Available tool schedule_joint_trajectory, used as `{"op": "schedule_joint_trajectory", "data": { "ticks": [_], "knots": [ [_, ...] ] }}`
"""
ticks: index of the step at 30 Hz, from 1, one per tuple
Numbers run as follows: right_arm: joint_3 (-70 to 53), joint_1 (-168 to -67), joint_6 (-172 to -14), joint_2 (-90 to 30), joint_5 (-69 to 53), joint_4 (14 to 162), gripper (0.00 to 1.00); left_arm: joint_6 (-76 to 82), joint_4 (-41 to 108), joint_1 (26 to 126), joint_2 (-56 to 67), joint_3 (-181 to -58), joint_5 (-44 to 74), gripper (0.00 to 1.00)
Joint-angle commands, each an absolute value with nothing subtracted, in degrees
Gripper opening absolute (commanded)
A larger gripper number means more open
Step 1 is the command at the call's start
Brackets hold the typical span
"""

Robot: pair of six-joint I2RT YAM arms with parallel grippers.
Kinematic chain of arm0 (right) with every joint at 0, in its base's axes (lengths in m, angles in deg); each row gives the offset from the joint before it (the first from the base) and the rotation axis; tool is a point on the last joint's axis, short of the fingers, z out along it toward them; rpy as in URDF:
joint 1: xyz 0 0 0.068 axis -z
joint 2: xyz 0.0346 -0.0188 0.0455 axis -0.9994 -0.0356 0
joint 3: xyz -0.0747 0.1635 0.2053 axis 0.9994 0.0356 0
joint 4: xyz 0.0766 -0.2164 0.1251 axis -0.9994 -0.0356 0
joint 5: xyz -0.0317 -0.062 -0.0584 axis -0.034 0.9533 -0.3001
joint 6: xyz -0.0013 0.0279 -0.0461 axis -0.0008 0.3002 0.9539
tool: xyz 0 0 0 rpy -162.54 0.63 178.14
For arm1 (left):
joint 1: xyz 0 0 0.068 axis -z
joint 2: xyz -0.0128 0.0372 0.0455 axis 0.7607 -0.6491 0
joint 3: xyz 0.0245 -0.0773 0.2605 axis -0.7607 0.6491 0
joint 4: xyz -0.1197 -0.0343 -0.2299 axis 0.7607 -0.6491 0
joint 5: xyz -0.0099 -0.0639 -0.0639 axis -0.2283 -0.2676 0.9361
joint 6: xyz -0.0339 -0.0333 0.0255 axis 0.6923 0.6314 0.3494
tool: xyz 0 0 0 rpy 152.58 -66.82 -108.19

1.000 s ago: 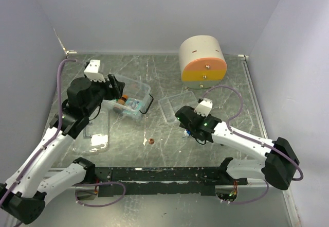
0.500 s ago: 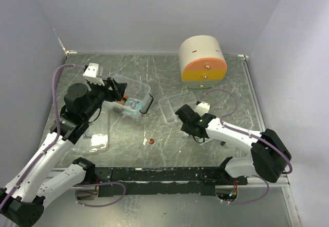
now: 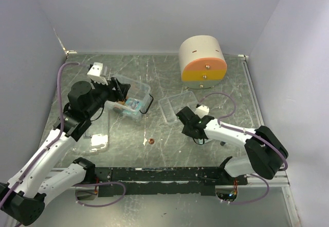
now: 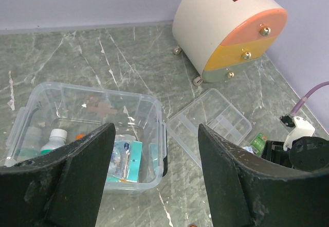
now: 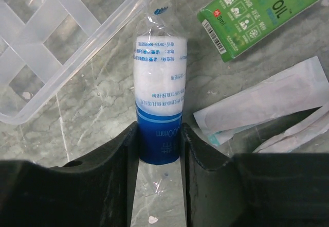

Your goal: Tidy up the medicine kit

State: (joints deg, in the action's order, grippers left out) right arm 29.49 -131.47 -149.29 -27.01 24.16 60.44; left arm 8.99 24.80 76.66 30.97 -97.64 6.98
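The green box [image 5: 259, 16] reads "IND OIL", its first letters cut off, with "3ml" beside a barcode. The blue-and-white roll [image 5: 159, 103] carries print too small to read.

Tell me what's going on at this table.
Two robot arms are sorting a medicine kit. The right gripper has its fingers against both sides of a blue-and-white wrapped roll lying on the table beside the empty divided tray, with a green box and paper packets close by. The left gripper hangs open above the clear box, which holds a small bottle and other supplies.
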Motion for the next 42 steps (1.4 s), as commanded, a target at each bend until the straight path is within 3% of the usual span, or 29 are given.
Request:
{"op": "schedule_joint_trajectory", "data": {
  "ticks": [1,4,9,19,30,36,42],
  "knots": [
    [30.59,-131.03,-148.29,-26.36,23.74,63.31,0.30,9.96,27.06,76.94,30.32,-98.32,8.87,0.76],
    [30.99,-131.03,-146.31,-24.20,23.12,64.68,0.22,10.61,27.26,76.88,29.81,-98.37,9.79,0.76],
    [32.56,-131.06,-138.80,-17.46,20.90,69.70,0.19,13.16,28.90,76.93,26.88,-98.66,14.43,0.79],
    [34.30,-131.05,-115.57,-3.59,3.50,88.27,0.19,24.77,35.76,76.93,20.11,-98.78,30.59,0.80],
    [24.41,-131.04,-104.43,-10.27,-17.47,99.74,0.19,30.93,40.52,76.95,20.60,-95.59,34.85,0.91],
    [19.55,-131.06,-101.20,-15.59,-19.54,100.15,0.19,33.96,38.84,76.94,21.60,-94.00,33.58,0.88],
    [16.83,-131.04,-101.79,-19.67,-21.45,101.21,0.19,41.75,48.90,76.95,21.82,-88.58,36.37,0.82]
  ]
}}
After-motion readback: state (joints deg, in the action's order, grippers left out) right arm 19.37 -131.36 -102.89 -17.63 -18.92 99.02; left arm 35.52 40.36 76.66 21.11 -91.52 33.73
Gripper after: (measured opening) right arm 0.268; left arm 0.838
